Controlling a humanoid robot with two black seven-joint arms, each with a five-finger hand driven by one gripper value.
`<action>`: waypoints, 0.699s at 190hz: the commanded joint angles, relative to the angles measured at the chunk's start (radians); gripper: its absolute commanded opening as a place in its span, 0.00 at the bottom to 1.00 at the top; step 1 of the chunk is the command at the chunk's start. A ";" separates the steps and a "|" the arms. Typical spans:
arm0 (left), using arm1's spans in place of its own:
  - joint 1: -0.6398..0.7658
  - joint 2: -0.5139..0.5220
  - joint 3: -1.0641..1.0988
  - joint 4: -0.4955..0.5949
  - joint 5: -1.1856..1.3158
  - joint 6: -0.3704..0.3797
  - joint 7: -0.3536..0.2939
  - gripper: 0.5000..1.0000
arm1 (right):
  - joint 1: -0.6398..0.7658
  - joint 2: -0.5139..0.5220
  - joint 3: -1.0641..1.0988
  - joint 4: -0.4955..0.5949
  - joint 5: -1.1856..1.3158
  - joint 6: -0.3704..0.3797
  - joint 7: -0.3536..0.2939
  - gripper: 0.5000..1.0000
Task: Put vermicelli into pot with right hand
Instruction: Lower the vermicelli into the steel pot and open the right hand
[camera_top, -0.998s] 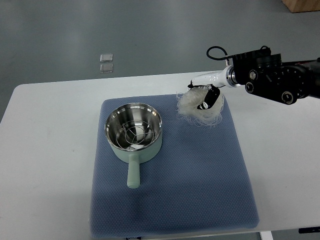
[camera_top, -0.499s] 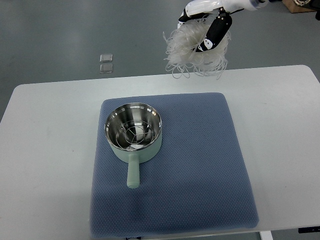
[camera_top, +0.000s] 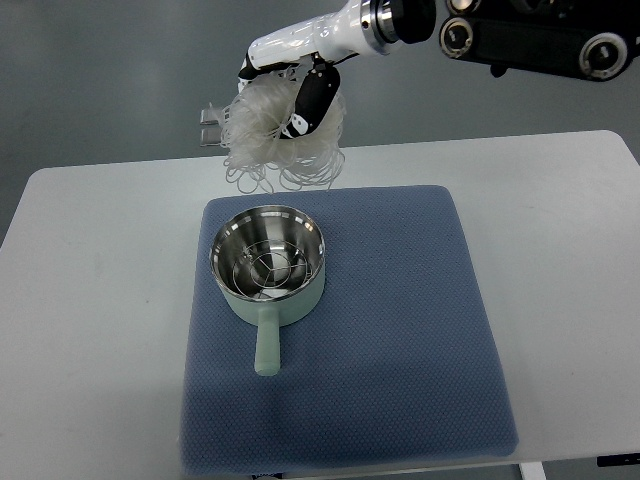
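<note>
The right hand (camera_top: 298, 85) is held in the air above the far edge of the white table (camera_top: 90, 260), its arm reaching in from the upper right. Its fingers are closed around a loose white bundle of vermicelli (camera_top: 272, 135), whose curly strands hang down. The bundle is beyond the pot (camera_top: 268, 262) and not over it. The pot stands on the blue mat (camera_top: 400, 340), empty except for a wire rack, with its long handle pointing toward the near edge.
</note>
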 joint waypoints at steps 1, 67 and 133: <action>0.000 0.000 -0.001 0.001 0.000 0.000 -0.001 1.00 | -0.048 0.104 0.001 -0.079 0.000 -0.009 0.000 0.00; 0.000 0.000 -0.001 0.003 0.000 0.000 0.001 1.00 | -0.192 0.198 0.012 -0.204 -0.001 -0.021 0.000 0.00; 0.000 0.000 0.000 0.003 0.000 0.000 0.001 1.00 | -0.274 0.198 0.020 -0.224 0.000 -0.029 0.002 0.00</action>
